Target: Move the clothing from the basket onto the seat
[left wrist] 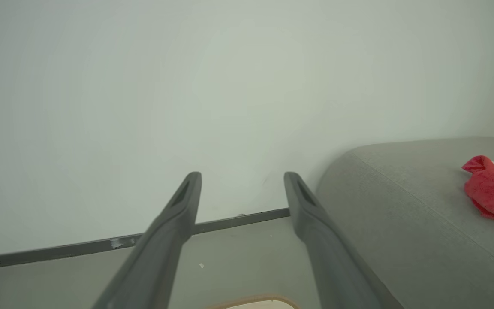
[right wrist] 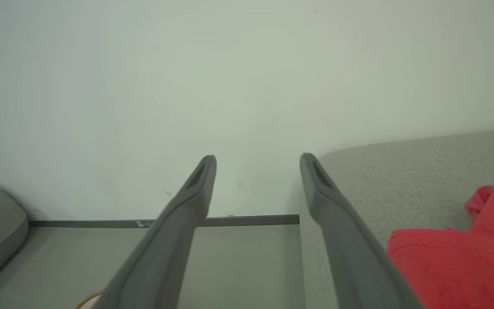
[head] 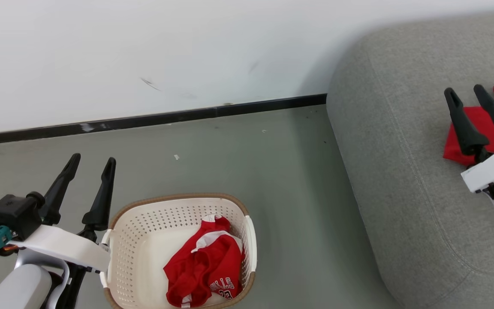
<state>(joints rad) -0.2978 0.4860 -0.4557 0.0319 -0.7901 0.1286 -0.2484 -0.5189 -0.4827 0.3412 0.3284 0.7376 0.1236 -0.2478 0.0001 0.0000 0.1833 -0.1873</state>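
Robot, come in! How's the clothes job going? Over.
Left gripper, right gripper open, empty. One red garment on sofa; other red garment in basket. Nothing in the way.

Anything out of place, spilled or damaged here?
Nothing spilled or broken. One red garment lies crumpled in the basket, the other garment on the sofa. Only cosmetic marks: a dark scuff on the wall, a pale chip in the baseboard, a white speck on the floor.
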